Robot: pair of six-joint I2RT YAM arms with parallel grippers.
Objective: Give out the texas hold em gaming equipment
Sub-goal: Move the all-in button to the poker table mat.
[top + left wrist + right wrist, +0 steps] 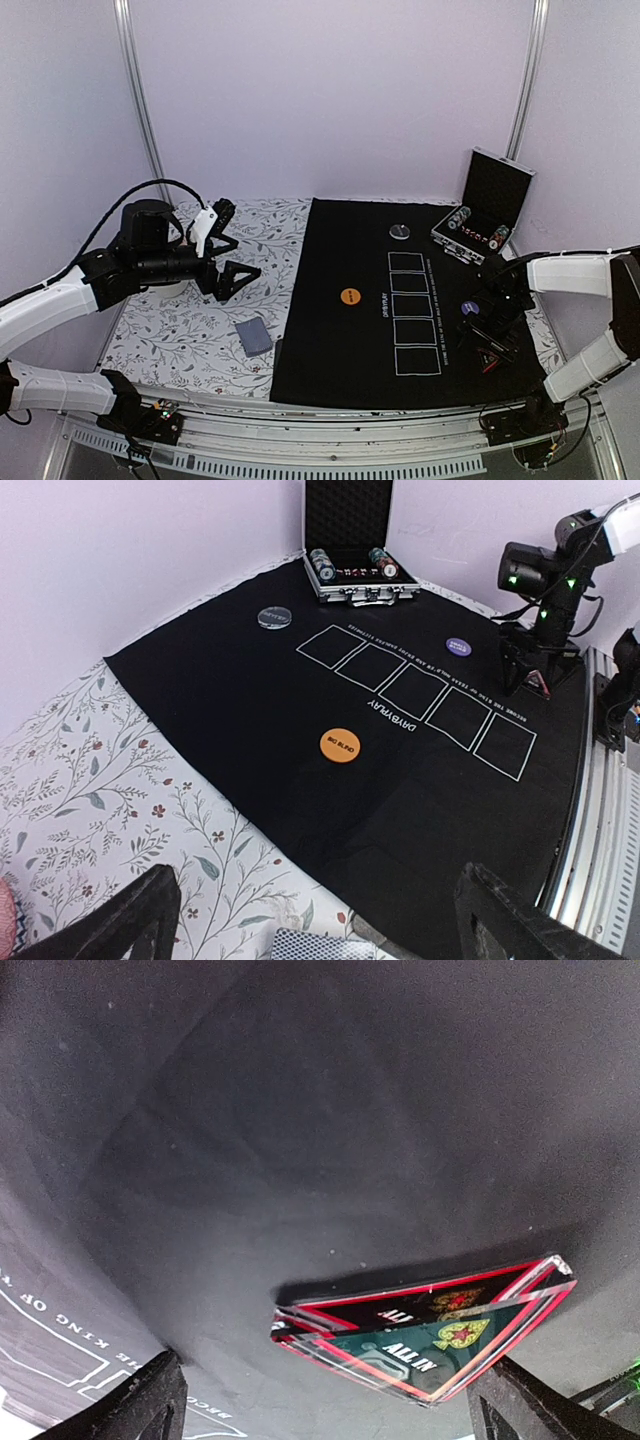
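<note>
A grey-blue-backed deck of playing cards point(254, 337) lies on the floral cloth, and its edge point(312, 946) shows between my left fingers. My left gripper point(236, 276) point(315, 925) hangs open above the cloth, up and left of the deck. On the black mat lie an orange disc point(350, 296) point(340, 745), a silver disc point(400, 232) point(274, 617) and a purple disc point(470, 307) point(458, 646). Striped chips point(461, 221) point(322, 565) sit in the open case. My right gripper point(486, 338) point(335, 1405) stands open low over the red triangle marker point(490, 362) point(430, 1330), which reads ALL IN.
The silver-edged case point(497, 190) point(349, 520) stands open at the mat's far right corner. The black mat point(340, 350) has a printed row of several card boxes point(411, 313). The table's metal front rail point(330, 430) runs just below the mat.
</note>
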